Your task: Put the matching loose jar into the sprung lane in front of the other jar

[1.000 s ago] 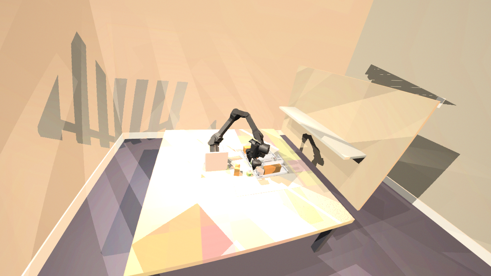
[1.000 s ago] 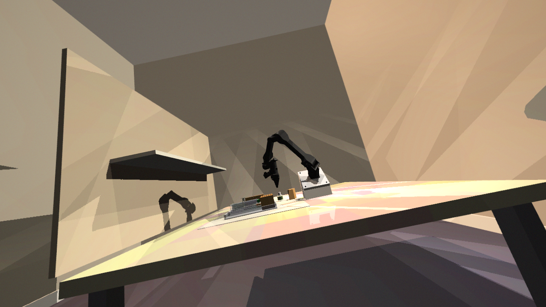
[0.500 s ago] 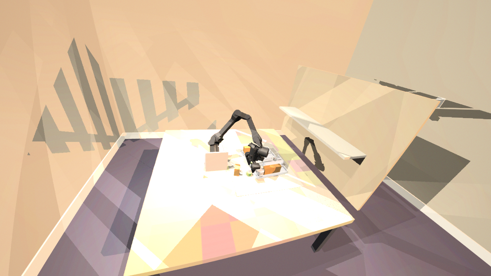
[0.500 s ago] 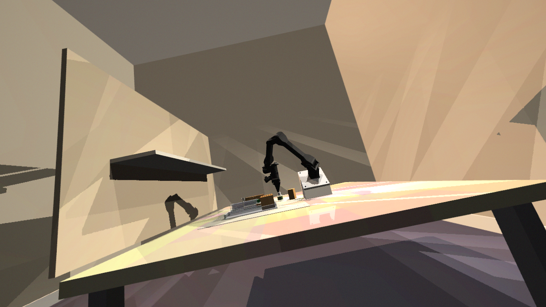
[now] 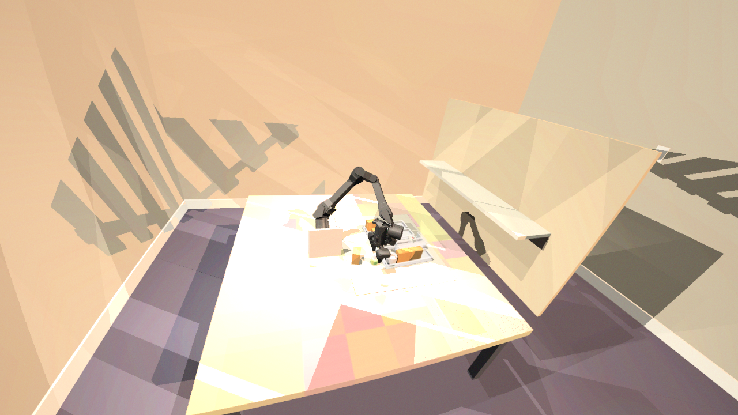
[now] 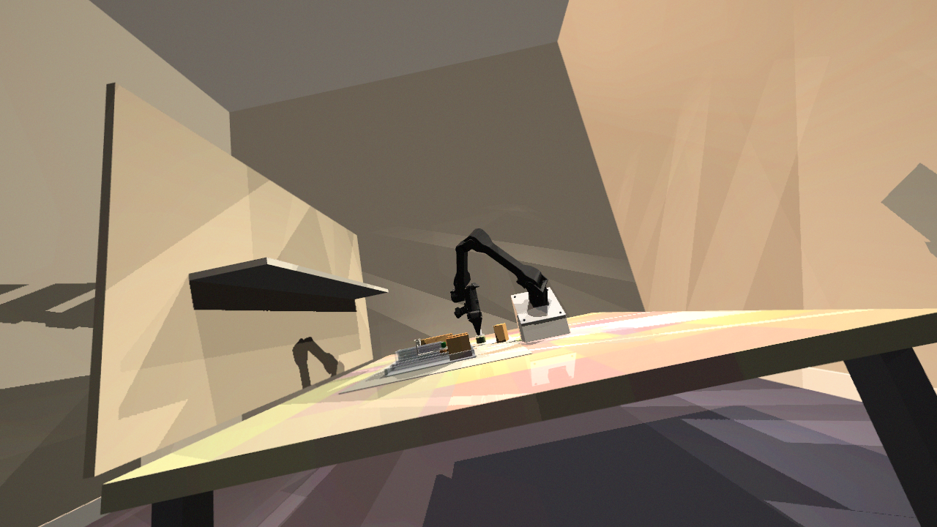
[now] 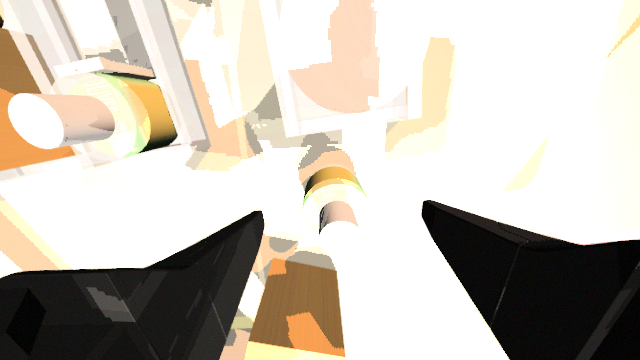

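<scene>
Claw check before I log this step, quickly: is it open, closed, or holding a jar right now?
Claw: open wide, holding nothing; the loose jar stands below, between the fingers, not gripped.

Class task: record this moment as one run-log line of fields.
phase: approach | gripper: open, empty, above loose jar | loose jar: upright on table, outside lane | lane jar: alone in lane | topping up: not begun

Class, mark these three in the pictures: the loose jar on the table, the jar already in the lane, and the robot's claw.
Loose pale-capped, amber-banded jar (image 7: 332,200): wrist view, on its banded side.
Matching jar in the white-railed lane (image 7: 100,120): wrist view, on its side.
Open black claw (image 7: 340,220): wrist view, midway between fingertips, holding nothing.
</scene>
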`<state>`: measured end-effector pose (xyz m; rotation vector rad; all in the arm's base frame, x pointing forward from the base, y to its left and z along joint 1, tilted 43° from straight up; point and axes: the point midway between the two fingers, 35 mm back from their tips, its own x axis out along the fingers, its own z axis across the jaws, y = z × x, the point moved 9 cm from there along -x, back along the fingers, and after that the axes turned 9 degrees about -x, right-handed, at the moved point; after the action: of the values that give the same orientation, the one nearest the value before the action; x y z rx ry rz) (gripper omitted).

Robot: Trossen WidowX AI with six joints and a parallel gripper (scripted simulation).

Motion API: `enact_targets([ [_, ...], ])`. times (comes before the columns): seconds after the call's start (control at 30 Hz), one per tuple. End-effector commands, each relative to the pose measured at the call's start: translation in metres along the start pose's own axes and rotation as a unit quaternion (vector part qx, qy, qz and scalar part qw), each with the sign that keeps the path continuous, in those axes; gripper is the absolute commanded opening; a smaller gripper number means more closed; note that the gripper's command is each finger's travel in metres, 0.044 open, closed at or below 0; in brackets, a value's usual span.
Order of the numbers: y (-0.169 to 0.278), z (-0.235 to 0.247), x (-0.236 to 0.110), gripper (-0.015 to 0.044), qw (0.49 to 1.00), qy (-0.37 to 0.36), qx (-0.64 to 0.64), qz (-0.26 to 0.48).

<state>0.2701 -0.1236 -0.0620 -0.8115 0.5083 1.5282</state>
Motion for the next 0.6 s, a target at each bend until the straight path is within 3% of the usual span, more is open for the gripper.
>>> enact_targets([
  [0.0, 0.004, 0.001, 0.01, 0.044, 1.0, -0.008, 0.007, 0.004],
  [0.37, 0.004, 0.002, 0.024, 0.044, 1.0, -0.008, 0.007, 0.004],
  [0.57, 0.004, 0.002, 0.024, 0.0282, 1.0, -0.008, 0.007, 0.004],
])
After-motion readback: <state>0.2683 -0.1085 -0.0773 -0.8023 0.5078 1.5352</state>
